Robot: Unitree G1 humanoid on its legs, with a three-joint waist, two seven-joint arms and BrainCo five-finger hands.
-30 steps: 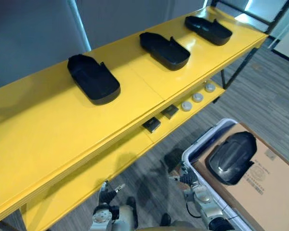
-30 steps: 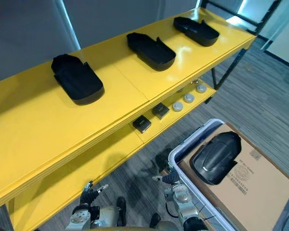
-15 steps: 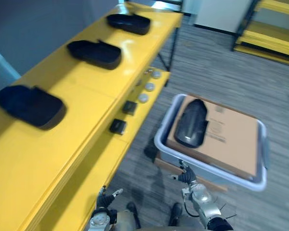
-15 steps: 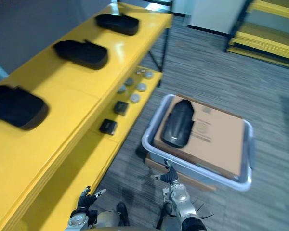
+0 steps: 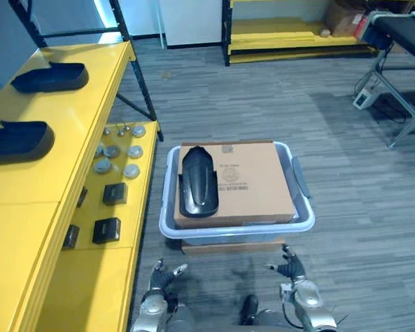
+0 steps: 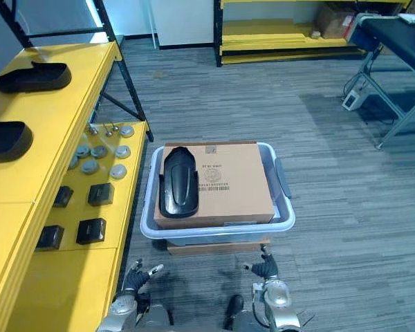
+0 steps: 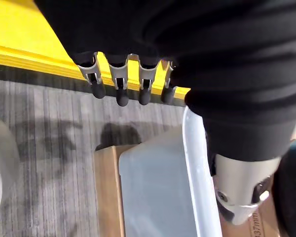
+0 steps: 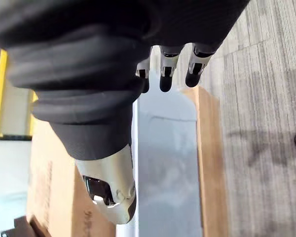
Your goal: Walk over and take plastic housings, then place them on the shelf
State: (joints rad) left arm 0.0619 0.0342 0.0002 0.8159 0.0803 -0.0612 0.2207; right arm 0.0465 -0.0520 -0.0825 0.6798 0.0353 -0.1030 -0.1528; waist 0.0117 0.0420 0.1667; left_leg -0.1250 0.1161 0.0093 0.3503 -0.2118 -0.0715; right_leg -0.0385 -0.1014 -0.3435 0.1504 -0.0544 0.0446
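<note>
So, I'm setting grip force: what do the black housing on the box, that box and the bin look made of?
Black housing: likely moulded plastic, semi-gloss; soft highlights on its curved back. Box: brown cardboard, matte, with a printed label. Bin: probably plastic, pale grey, smooth rounded rim.

the left hand (image 5: 160, 276) and right hand (image 5: 290, 268) are showing silver fingers (image 7: 121, 91) with rounded dark tips; dark ribbed covers (image 8: 89, 49) are sheathing both wrists.

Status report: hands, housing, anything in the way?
Left hand and right hand open, holding nothing, low before the grey bin. Black housing lies on the cardboard box in it. Nothing seen between hands and housing.
</note>
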